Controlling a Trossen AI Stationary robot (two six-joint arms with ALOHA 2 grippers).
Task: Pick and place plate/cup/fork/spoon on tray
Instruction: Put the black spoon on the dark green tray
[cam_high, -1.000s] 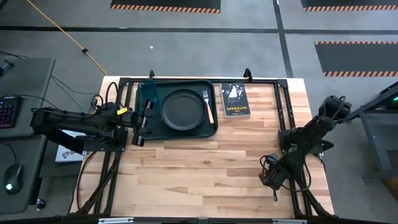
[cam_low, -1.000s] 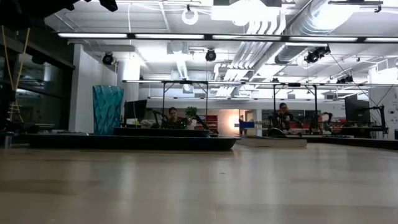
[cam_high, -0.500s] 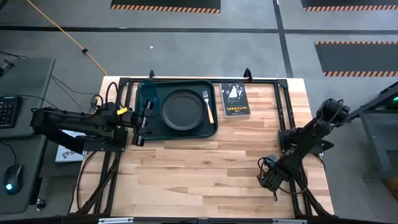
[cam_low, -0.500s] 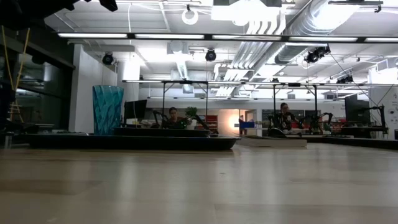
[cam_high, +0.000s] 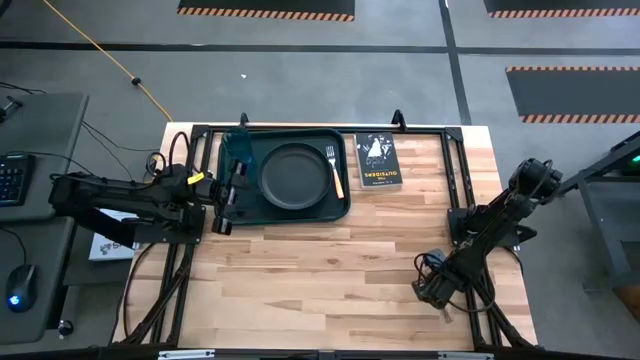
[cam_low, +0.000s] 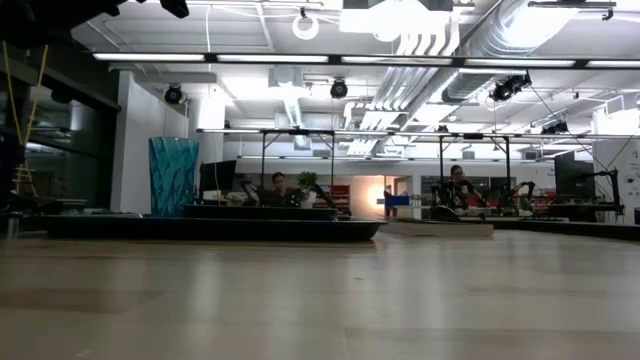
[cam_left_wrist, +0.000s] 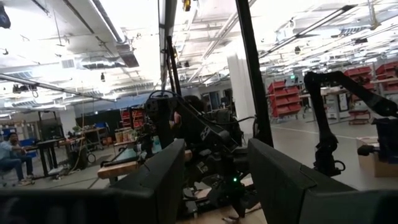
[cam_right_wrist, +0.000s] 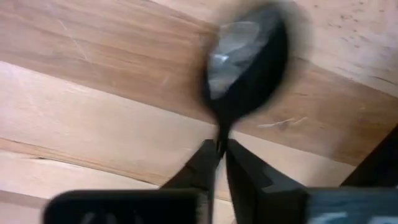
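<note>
The dark green tray lies at the table's far left and carries the black plate, the fork on its right part and the teal cup upright in its far left corner. In the low view the cup stands taller than the tray. My left gripper waits open at the tray's left edge, nothing between its fingers. At the table's near right my right gripper is shut on the spoon, whose dark oval bowl shows beyond the fingertips. My right gripper pinches the spoon's thin handle between its two fingertips, just behind the bowl. The fingers come from above, pointing down at the wood. The bowl sticks out past the fingertips over the table; whether it lies on the wood I cannot tell.
A small black book with white print lies right of the tray at the far edge. Bare wood stretches across the table's middle and near part. Black frame rails run along the table's left and right sides.
My right gripper has crept a little toward the table's near left.
</note>
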